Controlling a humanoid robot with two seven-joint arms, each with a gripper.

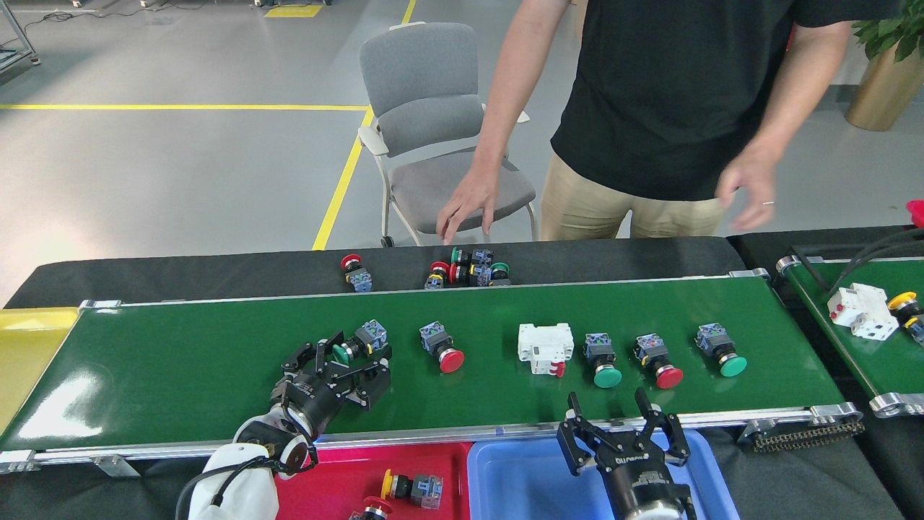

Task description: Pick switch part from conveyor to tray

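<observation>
Several switch parts lie on the glossy green conveyor point(180, 361): a green-capped one point(363, 339), a red-capped one point(440, 347), a white breaker point(545, 348), and three more push-buttons, green point(601, 359), red point(657, 360) and green point(722, 350). My left gripper point(351, 363) is open low over the belt, its fingertips right at the leftmost green-capped switch, whose cap they partly hide. My right gripper point(622, 420) stands open and empty over the front rail, above the blue tray point(520, 477). The red tray point(325, 477) holds a yellow-capped switch point(408, 487).
A person stands behind the table, one hand point(465, 209) reaching down over a pile of switches point(468, 274) on the black cloth. A yellow tray point(29, 347) sits at the belt's left end. A second belt point(866, 361) at right carries a white breaker point(859, 310). A grey chair point(433, 130) stands behind.
</observation>
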